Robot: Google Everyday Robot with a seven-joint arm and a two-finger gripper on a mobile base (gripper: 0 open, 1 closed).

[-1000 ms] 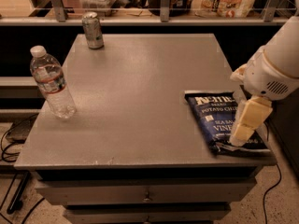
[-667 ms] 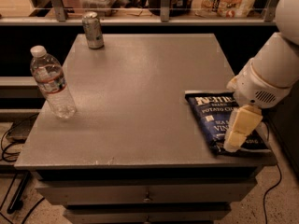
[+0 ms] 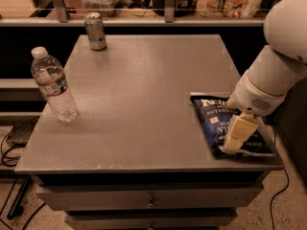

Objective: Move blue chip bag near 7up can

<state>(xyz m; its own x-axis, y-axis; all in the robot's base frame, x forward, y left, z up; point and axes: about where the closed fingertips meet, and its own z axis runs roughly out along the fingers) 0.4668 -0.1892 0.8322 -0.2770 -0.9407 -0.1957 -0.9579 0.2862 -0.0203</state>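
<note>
blue chip bag (image 3: 211, 115) is laid flat at grey table's (image 3: 144, 95) near-right corner | gripper (image 3: 234, 143) is seen upon it, grasp cannot be told | 7up can (image 3: 95, 30) is stood at far-left corner | water bottle (image 3: 53, 85) is stood at left edge

Bag (image 3: 211, 115): dark blue, white lettering, flat at right edge of desk (image 3: 144, 104), nr front-right corner. Can (image 3: 95, 30): silvery, upright, back-left corner. Well apart. Gripper (image 3: 233, 143) over bag's front end.
</note>
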